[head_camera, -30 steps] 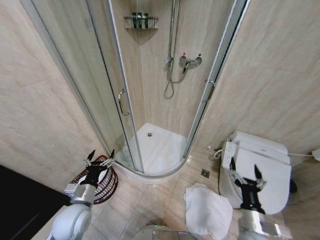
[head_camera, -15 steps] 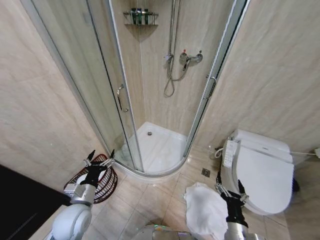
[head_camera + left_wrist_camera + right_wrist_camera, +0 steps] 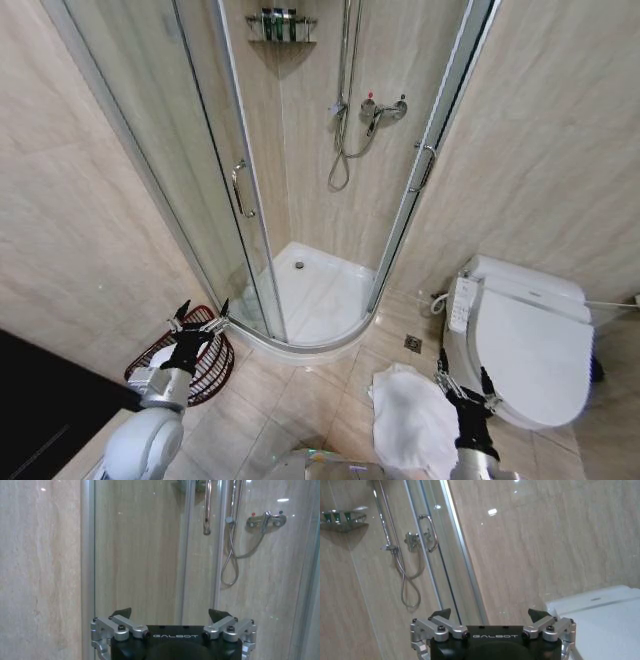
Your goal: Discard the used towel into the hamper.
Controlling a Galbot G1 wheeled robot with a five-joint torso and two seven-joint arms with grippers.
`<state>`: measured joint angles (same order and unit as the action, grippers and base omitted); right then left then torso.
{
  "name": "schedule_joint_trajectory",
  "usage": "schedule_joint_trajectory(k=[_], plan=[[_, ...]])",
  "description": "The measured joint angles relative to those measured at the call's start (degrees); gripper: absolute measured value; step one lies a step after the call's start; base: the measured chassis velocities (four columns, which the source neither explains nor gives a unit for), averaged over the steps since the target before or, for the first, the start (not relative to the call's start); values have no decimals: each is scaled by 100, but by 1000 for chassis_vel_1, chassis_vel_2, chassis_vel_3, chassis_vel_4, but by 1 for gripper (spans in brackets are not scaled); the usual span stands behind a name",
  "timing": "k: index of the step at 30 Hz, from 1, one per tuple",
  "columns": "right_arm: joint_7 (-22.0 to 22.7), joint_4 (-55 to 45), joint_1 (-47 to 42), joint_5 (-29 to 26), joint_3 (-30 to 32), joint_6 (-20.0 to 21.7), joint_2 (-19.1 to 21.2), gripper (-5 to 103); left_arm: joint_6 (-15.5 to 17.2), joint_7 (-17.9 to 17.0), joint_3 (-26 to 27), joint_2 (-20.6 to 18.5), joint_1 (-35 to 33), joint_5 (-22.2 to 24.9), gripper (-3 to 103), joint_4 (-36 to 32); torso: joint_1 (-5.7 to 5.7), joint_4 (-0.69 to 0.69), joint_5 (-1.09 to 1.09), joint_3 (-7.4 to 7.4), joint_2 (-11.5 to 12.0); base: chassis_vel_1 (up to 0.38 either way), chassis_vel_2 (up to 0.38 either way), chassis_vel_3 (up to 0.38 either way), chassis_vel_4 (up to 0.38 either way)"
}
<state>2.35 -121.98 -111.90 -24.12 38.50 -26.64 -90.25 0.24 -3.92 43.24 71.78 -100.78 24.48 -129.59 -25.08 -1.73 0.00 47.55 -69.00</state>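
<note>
While both end effectors (image 3: 199,313) (image 3: 464,384) gape empty, one towel (image 3: 412,420) and one hamper (image 3: 215,365) wait.

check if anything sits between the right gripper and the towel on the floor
Nothing visible does. The right gripper, open, hangs just beside the white towel on the tiles, in front of the toilet. The hamper stands across bare floor, under the open left gripper.
</note>
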Motion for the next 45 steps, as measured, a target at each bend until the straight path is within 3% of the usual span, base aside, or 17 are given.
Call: schedule_joint_trajectory(k=[16, 36, 45], plan=[[4, 31, 37, 187, 4, -141, -84, 100, 0, 0, 0, 0, 0, 0, 100, 0, 210, 0, 0, -259, 468, 0, 0, 0, 0], [-154, 213, 161, 11, 71, -669, -79, 100, 0, 0, 0, 0, 0, 0, 100, 0, 461, 0, 0, -572, 1032, 0, 0, 0, 0], [-159, 252, 187, -32, 87, -711, -71, 100, 0, 0, 0, 0, 0, 0, 100, 0, 564, 0, 0, -701, 1264, 0, 0, 0, 0]])
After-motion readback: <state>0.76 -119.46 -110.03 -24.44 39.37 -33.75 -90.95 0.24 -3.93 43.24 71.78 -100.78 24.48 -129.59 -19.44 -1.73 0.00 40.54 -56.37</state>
